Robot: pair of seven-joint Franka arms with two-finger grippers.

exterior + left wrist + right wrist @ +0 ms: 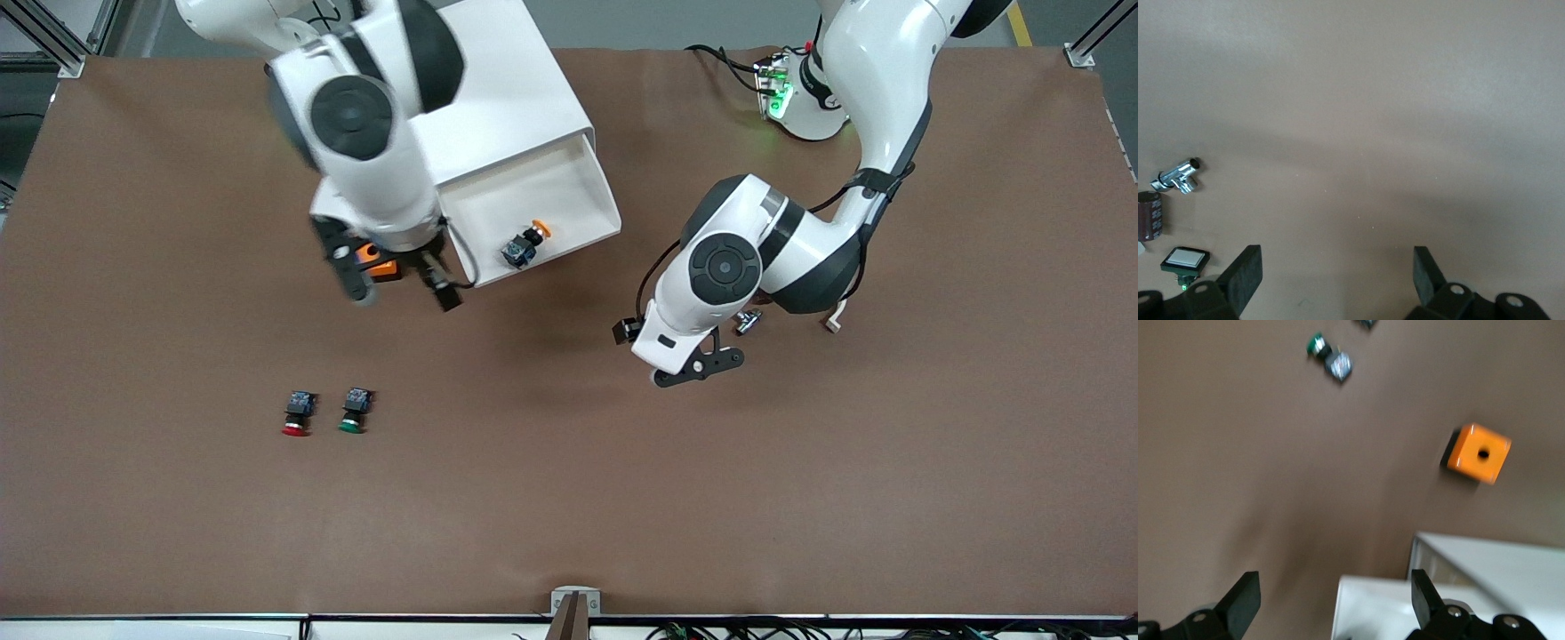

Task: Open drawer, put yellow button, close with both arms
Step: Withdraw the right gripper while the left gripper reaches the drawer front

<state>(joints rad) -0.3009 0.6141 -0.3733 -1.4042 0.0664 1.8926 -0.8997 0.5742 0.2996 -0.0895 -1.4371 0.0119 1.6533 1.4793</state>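
The drawer (pixel 562 252) stands pulled out of the white cabinet (pixel 507 98). The yellow button (pixel 525 244) lies on its side inside the drawer, close to the front wall. My right gripper (pixel 397 286) hangs open and holds nothing, over the drawer's corner toward the right arm's end of the table. In the right wrist view that white corner (pixel 1371 607) shows between the spread fingers of the right gripper (pixel 1335 597). My left gripper (pixel 698 367) is open over bare table beside the drawer, toward the left arm's end. The left wrist view shows only brown table between the fingers of the left gripper (pixel 1338 273).
An orange block (pixel 380 263) (pixel 1478 452) lies under the right hand. A red button (pixel 297 414) and a green button (pixel 355 412) (pixel 1317 345) sit nearer the front camera. A chrome part (pixel 1178 175), a brown cylinder (pixel 1149 215) and a white square switch (pixel 1185 259) lie by the left gripper.
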